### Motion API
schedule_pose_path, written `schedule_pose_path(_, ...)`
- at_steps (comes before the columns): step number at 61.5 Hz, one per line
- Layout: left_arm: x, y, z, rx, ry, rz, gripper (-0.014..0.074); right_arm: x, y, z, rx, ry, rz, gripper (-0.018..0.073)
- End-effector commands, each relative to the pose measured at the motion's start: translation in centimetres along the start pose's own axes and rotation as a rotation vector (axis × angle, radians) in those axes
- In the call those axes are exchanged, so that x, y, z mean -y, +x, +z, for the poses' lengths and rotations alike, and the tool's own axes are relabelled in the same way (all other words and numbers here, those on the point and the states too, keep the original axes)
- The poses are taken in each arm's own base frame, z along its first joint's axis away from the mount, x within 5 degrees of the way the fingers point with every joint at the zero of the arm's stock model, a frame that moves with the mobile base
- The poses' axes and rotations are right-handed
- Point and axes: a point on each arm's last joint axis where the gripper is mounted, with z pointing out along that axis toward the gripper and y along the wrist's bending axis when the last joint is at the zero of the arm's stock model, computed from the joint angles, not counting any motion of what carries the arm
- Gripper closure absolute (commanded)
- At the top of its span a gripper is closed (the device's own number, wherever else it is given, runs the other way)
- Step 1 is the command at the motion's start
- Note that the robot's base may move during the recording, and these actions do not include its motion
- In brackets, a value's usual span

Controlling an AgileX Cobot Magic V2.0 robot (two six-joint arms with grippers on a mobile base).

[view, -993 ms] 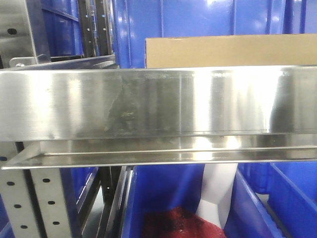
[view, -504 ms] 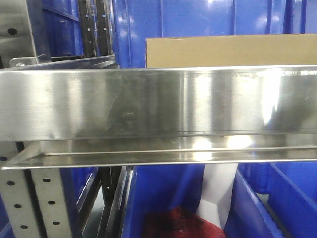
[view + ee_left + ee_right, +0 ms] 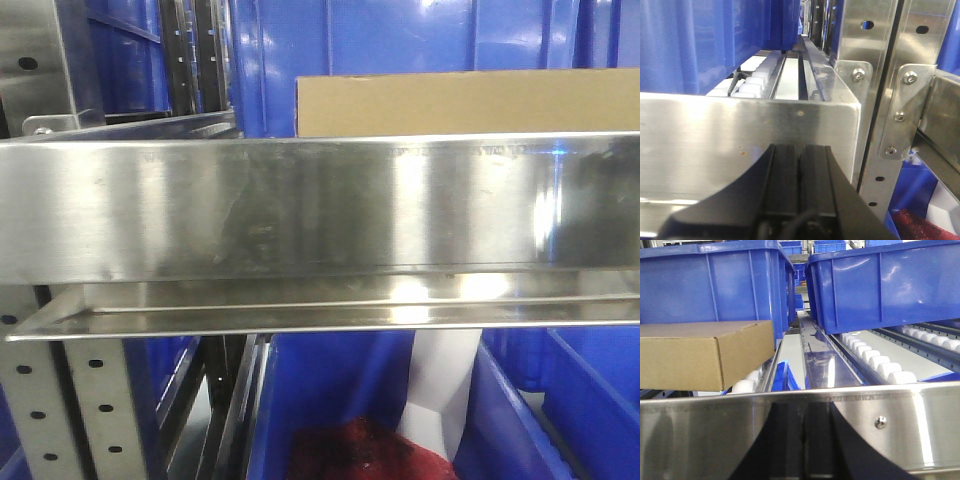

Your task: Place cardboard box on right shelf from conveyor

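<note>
The tan cardboard box [image 3: 465,103] rests on the right shelf behind its shiny steel front lip [image 3: 300,210], with only its upper strip showing. In the right wrist view the cardboard box [image 3: 700,355] lies flat on white rollers at the left, just beyond the shelf lip [image 3: 700,435]. My right gripper [image 3: 802,407] is shut and empty in front of that lip, apart from the box. The left gripper [image 3: 800,146] is also shut and empty, close to the shelf lip [image 3: 705,130]. The conveyor is out of view.
Large blue bins [image 3: 715,285] [image 3: 890,285] stand on the roller lanes [image 3: 880,362] behind and right of the box. Perforated steel uprights [image 3: 890,75] [image 3: 90,400] frame the shelf. Below it a blue bin [image 3: 300,400] holds something red [image 3: 350,455] and a white piece [image 3: 440,390].
The bright glare on the right part of the shelf lip has narrowed. The box and shelf stay where they were.
</note>
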Motion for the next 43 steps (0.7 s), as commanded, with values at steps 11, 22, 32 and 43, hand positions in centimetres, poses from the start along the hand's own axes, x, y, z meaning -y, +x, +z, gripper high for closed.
schedule_pose_path(11, -0.01, -0.52, -0.08, 0.088, 0.002, -0.005, 0.0713, -0.11, -1.1, -0.23, 0.113, -0.008, 0.001, 0.0503)
schedule_pose_path(22, -0.01, -0.52, -0.08, 0.088, 0.002, -0.005, 0.0713, -0.11, -1.1, -0.23, 0.113, -0.008, 0.001, 0.0503)
schedule_pose_path(32, -0.01, -0.52, -0.08, 0.088, 0.002, -0.005, 0.0713, -0.11, -1.1, -0.23, 0.113, -0.008, 0.001, 0.0503)
schedule_pose_path(43, -0.01, -0.52, -0.08, 0.088, 0.002, -0.005, 0.0712, -0.11, -1.1, -0.23, 0.113, -0.008, 0.001, 0.0503)
